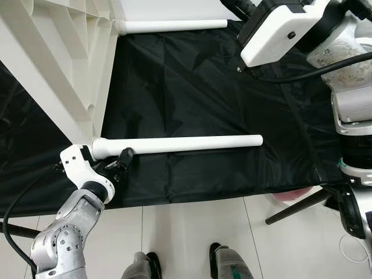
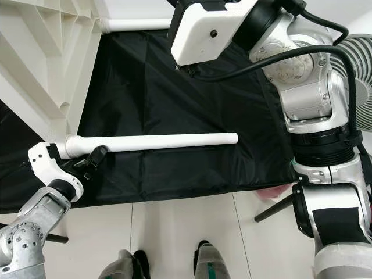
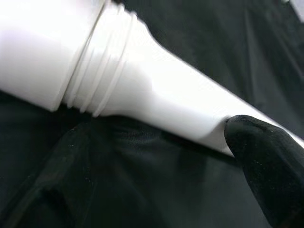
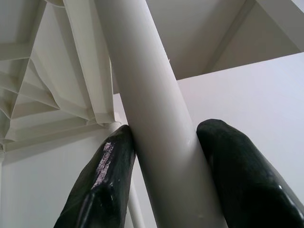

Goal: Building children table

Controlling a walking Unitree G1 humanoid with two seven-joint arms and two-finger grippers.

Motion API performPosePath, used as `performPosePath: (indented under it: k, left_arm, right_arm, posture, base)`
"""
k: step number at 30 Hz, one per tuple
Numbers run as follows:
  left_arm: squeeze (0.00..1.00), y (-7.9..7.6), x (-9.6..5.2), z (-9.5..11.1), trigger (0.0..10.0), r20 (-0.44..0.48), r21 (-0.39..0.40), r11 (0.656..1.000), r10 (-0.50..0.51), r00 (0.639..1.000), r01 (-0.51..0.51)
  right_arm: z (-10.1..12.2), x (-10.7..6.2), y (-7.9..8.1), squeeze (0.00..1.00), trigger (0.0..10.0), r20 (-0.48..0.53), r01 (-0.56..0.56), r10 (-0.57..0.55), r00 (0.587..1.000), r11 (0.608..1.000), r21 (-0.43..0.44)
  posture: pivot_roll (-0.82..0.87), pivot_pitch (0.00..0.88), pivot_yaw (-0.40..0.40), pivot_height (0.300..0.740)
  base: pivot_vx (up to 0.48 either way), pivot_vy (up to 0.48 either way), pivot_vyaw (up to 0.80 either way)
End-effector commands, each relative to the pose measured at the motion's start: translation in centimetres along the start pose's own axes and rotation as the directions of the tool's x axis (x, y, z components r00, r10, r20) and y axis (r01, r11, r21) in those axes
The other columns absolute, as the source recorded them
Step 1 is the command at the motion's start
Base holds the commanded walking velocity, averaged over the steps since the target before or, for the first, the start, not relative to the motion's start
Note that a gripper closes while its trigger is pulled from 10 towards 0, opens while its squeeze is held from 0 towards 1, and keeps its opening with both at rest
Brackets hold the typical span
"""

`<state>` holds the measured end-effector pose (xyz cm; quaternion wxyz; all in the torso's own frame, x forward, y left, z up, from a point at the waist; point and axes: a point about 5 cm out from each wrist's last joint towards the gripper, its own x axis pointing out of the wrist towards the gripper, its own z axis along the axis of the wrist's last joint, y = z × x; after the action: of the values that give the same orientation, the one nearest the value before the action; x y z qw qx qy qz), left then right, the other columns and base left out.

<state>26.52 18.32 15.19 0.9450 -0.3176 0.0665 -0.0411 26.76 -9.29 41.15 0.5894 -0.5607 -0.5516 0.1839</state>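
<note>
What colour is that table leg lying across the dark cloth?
White, the near table leg on the black cloth; clearest in the left eye view.

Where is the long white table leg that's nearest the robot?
The near white leg lies across the black cloth in the left eye view, its thick end joined to the white tabletop on the left, beside the left gripper.

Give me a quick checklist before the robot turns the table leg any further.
1. Near leg seated in the tabletop socket: ok, threads still show in the left wrist view.
2. Left gripper at that leg's base: ok, a finger touches it.
3. Left grip closed: cannot tell.
4. Right gripper clamped on another leg: ok.
5. Black sheet under the parts: ok.
</note>
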Motion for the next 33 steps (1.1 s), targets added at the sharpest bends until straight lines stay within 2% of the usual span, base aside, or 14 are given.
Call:
performPosePath:
  k: [1,2,3,4,5,8,12,17,22,28,31,33]
  left_arm:
    - [0.00,0.5,0.2,0.4,10.0,0.029,-0.029,0.998,0.064,0.998,-0.063]
    - [0.00,0.1,0.9,0.9,10.0,0.063,-0.069,0.996,0.055,0.996,-0.051]
    - [0.00,0.1,0.9,0.9,10.0,0.063,-0.069,0.996,0.055,0.996,-0.051]
    - [0.00,-0.2,1.6,1.4,10.0,0.086,-0.116,0.993,0.045,0.995,-0.035]
    - [0.00,-0.2,1.6,1.4,10.0,0.086,-0.116,0.993,0.045,0.995,-0.035]
    - [0.00,-0.8,3.2,1.6,10.0,0.114,-0.239,0.971,0.031,0.993,-0.003]
    - [0.00,-1.0,4.1,1.3,10.0,0.109,-0.278,0.960,0.045,0.993,-0.013]
    - [0.00,-2.0,5.9,0.9,10.0,0.111,-0.388,0.922,0.060,0.992,-0.013]
    - [0.00,-2.4,6.4,0.9,10.0,0.107,-0.391,0.920,0.059,0.993,-0.013]
    - [0.00,-3.0,7.2,1.1,10.0,0.100,-0.379,0.925,0.024,0.995,0.016]
    - [0.00,-3.1,7.2,1.3,10.0,0.104,-0.375,0.927,0.017,0.994,0.023]
    - [0.00,-3.5,7.3,1.8,10.0,0.118,-0.375,0.926,-0.005,0.993,0.049]
  right_arm:
    - [0.2,0.4,0.4,0.00,0.0,0.019,0.021,-0.023,1.000,0.997,0.073]
    - [0.1,0.4,0.5,0.00,0.0,0.017,0.020,-0.021,1.000,0.997,0.073]
    - [0.1,0.4,0.5,0.00,0.0,0.017,0.020,-0.021,1.000,0.997,0.073]
    - [0.1,0.4,0.5,0.00,0.0,0.017,0.018,-0.020,1.000,0.997,0.073]
    - [0.1,0.4,0.5,0.00,0.0,0.017,0.018,-0.020,1.000,0.997,0.073]
    - [0.1,0.6,0.6,0.00,0.0,0.019,0.023,-0.024,1.000,0.997,0.076]
    - [0.2,0.7,0.4,0.00,0.0,0.020,0.034,-0.036,0.999,0.996,0.079]
    - [-0.4,-0.3,-0.4,0.00,0.0,-0.062,0.104,-0.099,0.993,0.991,0.086]
    - [-0.9,-0.8,-0.6,0.00,0.0,-0.097,0.118,-0.110,0.989,0.990,0.082]
    - [-2.9,-2.9,-1.3,0.00,0.0,-0.230,0.152,-0.135,0.964,0.987,0.058]
    - [-3.1,-3.2,-1.3,0.00,0.0,-0.246,0.155,-0.138,0.960,0.987,0.053]
    - [-3.6,-4.0,-1.5,0.00,0.0,-0.286,0.163,-0.146,0.947,0.986,0.038]
  posture:
    - [-0.09,0.215,0.108,0.740]
    - [-0.09,0.215,0.105,0.740]
    - [-0.09,0.215,0.105,0.740]
    - [-0.09,0.210,0.106,0.740]
    - [-0.09,0.210,0.106,0.740]
    - [-0.09,0.210,0.106,0.740]
    - [-0.09,0.210,0.106,0.740]
    - [-0.11,0.215,0.114,0.740]
    - [-0.12,0.217,0.122,0.740]
    - [-0.12,0.220,0.141,0.740]
    - [-0.12,0.221,0.143,0.740]
    - [-0.11,0.221,0.144,0.740]
  base:
    - [0.000,0.000,0.00]
    - [0.000,0.000,0.00]
    - [0.000,0.000,0.00]
    - [0.000,0.000,0.00]
    - [0.000,0.000,0.00]
    - [0.000,0.000,0.00]
    - [0.000,0.000,0.00]
    - [0.000,0.000,0.00]
    - [0.000,0.000,0.00]
    - [0.000,0.000,0.00]
    - [0.000,0.000,0.00]
    - [0.000,0.000,0.00]
